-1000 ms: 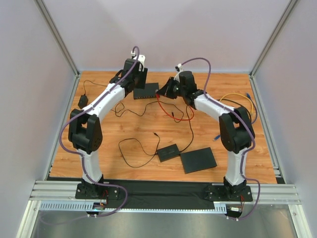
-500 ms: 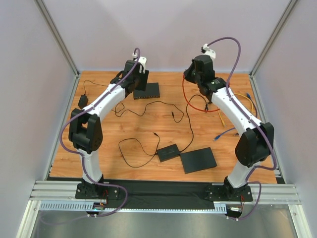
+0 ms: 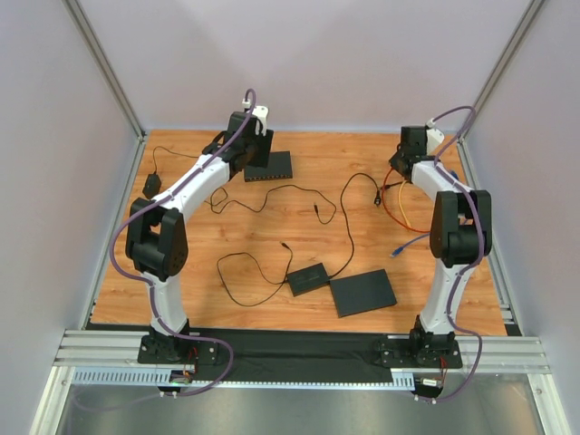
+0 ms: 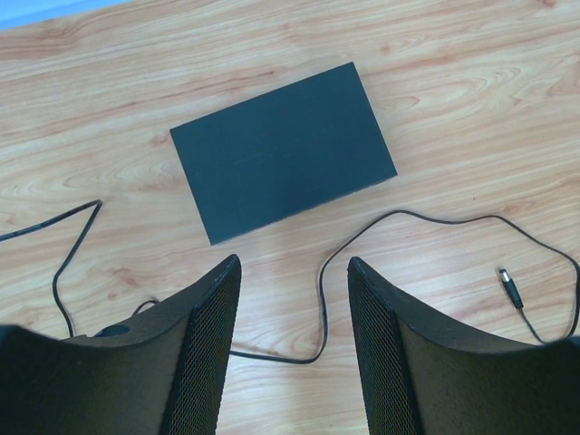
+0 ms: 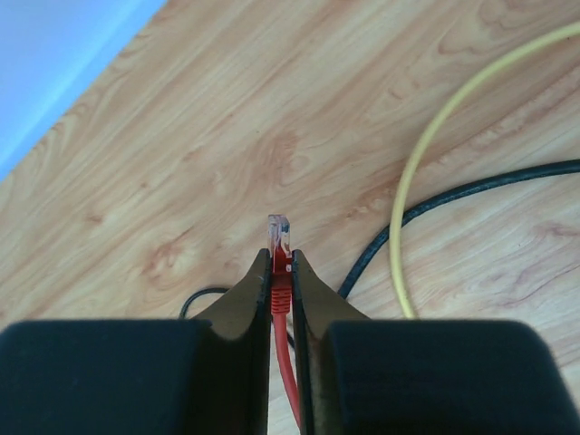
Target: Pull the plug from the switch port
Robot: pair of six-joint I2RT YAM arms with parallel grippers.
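Your right gripper (image 5: 282, 261) pinched the plug (image 5: 278, 232), its tip pointing straight out along the jaws, well right of the switch (image 4: 281, 149) below your half-parted, empty left gripper (image 4: 294, 272).

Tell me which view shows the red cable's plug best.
Right wrist: the plug pokes out clear-tipped from the shut right gripper, at mid-frame. Top external shows only the red cable looping beside that arm, the plug too small to make out. Left wrist shows none of it.

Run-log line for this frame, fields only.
plug: out of switch | right gripper: shut on plug | left gripper: open, empty
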